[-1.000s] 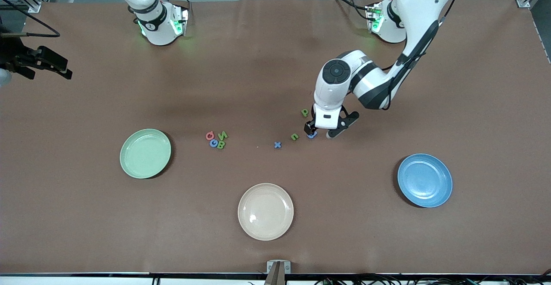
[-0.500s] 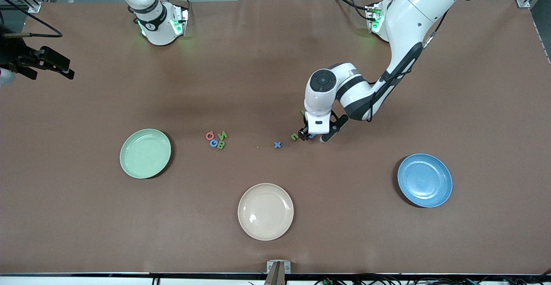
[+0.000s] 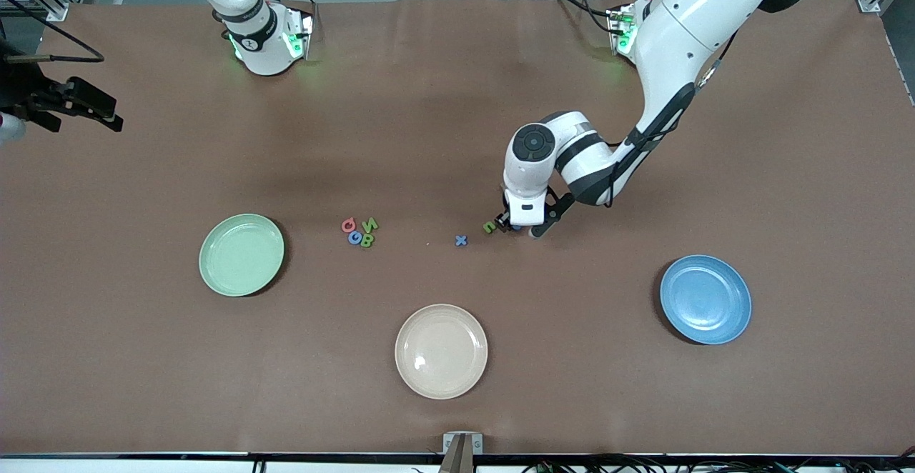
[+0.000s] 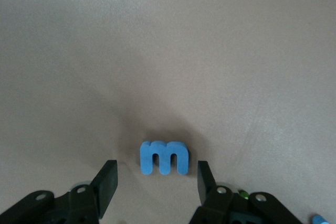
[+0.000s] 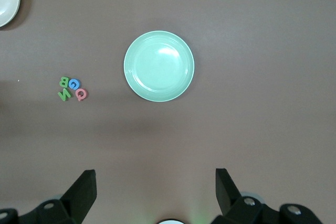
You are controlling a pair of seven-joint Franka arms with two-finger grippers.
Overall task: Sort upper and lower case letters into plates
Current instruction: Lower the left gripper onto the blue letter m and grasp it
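A blue foam letter m [image 4: 164, 157] lies flat on the brown table. My left gripper [image 4: 156, 179] is down at the table, open, with one finger on each side of the m and a gap on both sides. In the front view the left gripper [image 3: 516, 228] hides most of that letter. Beside it lie a green n [image 3: 490, 227] and a blue x [image 3: 461, 241]. A cluster of letters [image 3: 358, 232] lies toward the mint green plate [image 3: 241, 254]. The blue plate [image 3: 705, 299] sits toward the left arm's end. My right gripper [image 5: 155, 187] waits open and empty, high over the right arm's end.
A cream plate [image 3: 441, 351] sits nearest the front camera, between the two other plates. The right wrist view looks down on the mint green plate [image 5: 159, 65] and the letter cluster [image 5: 71, 88]. The right gripper [image 3: 111, 117] shows at the edge of the front view.
The left gripper has shifted toward the right arm's end and settled over the blue m, its jaws narrowing. Its wrist now covers a green p. The right arm has barely moved.
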